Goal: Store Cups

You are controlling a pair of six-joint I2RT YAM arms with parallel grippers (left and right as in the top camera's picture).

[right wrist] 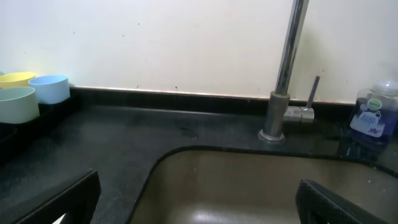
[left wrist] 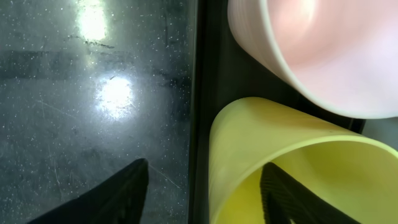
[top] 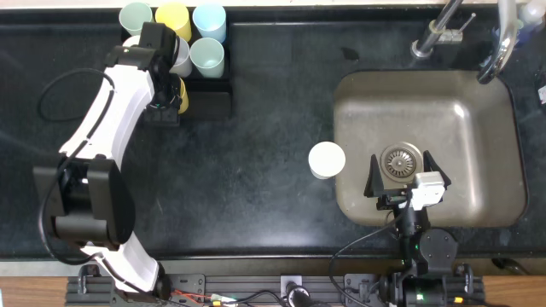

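the left gripper had its fingers parted and set astride the wall of a yellow cup. one dark finger was inside the cup and the other hung outside it over the black countertop. neither looked pressed against the wall. that cup sat in the front part of the black tray, at the back left of the counter. just beside it in the tray was a pale pink cup, its mouth turned toward the wrist camera. behind them stood four more cups. a pale green cup, a second yellow cup and a light blue cup made a row along the back edge, and a mint cup stood just in front of the blue one. the left arm, white and black, reached up from its base and bent over the tray.

the right gripper had its own fingers spread wide with nothing between them. it hung above the steel sink, near the drain, and faced the faucet and the pale wall. a blue bottle stood on the counter near the faucet.

one white cup stood alone on the countertop, just beside the sink's left rim. it was well apart from the tray, nearer the right gripper, and neither gripper touched it.
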